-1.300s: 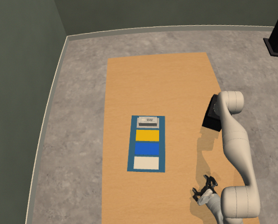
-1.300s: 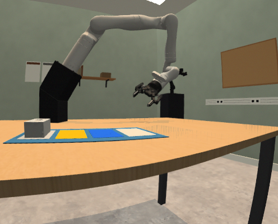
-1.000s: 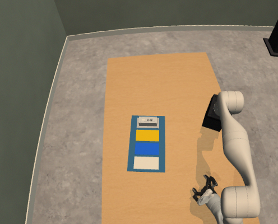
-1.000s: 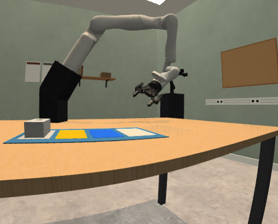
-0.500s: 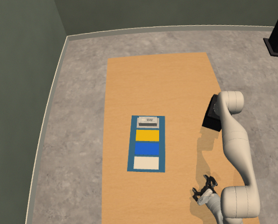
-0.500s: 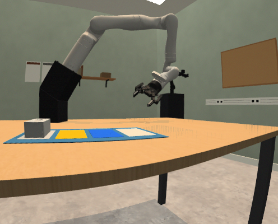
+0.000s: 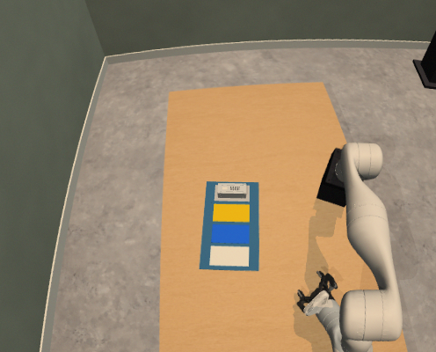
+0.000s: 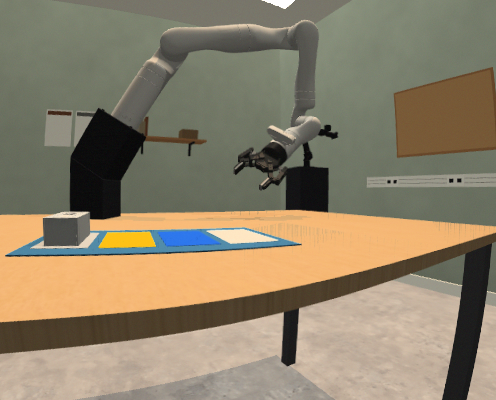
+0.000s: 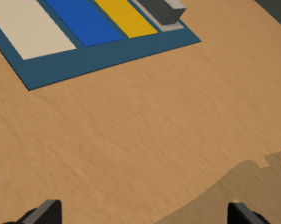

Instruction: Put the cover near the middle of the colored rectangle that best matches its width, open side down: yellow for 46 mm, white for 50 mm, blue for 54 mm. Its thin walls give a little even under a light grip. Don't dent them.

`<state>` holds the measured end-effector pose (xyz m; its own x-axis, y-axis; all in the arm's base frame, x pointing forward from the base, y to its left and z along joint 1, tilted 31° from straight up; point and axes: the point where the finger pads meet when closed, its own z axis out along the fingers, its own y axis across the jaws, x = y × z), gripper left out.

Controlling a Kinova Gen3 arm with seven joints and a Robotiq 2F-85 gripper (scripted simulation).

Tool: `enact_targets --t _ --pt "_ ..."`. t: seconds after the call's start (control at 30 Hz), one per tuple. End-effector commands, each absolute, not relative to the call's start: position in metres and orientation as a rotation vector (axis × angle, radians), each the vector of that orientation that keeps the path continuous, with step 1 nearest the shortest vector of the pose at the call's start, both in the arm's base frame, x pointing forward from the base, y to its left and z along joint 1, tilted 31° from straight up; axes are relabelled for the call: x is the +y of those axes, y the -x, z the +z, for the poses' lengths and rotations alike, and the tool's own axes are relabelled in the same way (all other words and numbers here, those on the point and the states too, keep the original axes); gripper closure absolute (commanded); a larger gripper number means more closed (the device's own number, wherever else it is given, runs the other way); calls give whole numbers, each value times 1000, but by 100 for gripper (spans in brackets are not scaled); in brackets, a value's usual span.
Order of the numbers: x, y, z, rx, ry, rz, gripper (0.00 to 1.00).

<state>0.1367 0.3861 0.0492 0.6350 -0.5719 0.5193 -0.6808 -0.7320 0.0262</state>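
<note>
We see the grey cover (image 7: 232,191) resting on the pale patch at the mat's (image 7: 253,229) far end beside the yellow rectangle (image 7: 231,213), well apart from the pincer (image 8: 258,170), which hangs above the table (image 7: 248,132) spread fully wide, holding and touching nothing.

Green walls (image 8: 222,100) and a grey floor (image 7: 129,101) surrounded my desk (image 8: 332,235). A corkboard (image 8: 446,113) hung on one wall, a shelf (image 8: 174,140) and two papers (image 8: 58,128) on another; a ceiling light (image 8: 282,2) glowed overhead.
</note>
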Motion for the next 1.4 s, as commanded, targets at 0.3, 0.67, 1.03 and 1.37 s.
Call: enact_targets --t 0.3,0.67,1.03,1.37 --pt "347 -171 31 -1412 -2537 584 0" --pt "304 -209 9 -1813 -2366 414 0" --pt "248 -258 -18 -2274 -2060 177 0" --pt "193 -306 -46 -2667 -1659 -79 0"
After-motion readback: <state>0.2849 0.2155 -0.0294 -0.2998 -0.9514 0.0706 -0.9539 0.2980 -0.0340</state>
